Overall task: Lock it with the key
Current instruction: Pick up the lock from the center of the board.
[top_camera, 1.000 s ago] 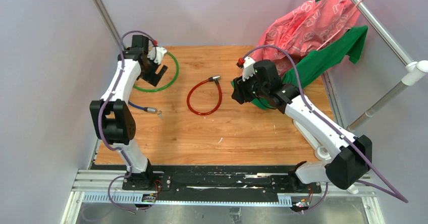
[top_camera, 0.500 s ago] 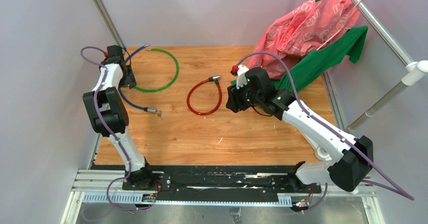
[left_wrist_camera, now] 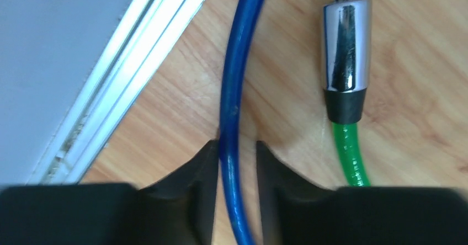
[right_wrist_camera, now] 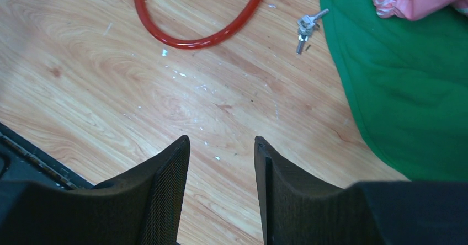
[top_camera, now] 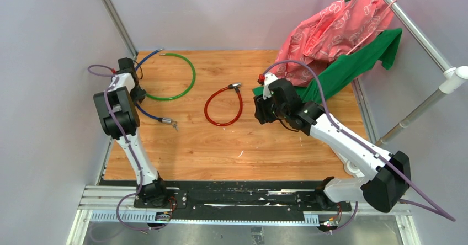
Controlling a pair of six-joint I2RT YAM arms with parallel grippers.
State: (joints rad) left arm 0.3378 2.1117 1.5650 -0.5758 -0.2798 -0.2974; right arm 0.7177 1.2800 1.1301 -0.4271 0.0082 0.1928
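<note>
While my left gripper (left_wrist_camera: 235, 145) seems to pinch the blue cable (left_wrist_camera: 242, 35), my right gripper (right_wrist_camera: 221, 141) hangs open short of the key (right_wrist_camera: 305, 27), so locking is all ahead.

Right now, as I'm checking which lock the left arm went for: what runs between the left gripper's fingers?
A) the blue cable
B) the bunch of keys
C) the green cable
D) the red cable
A: in the left wrist view the blue cable runs between the fingers of the left gripper, while the green cable lies off to one side.
</note>
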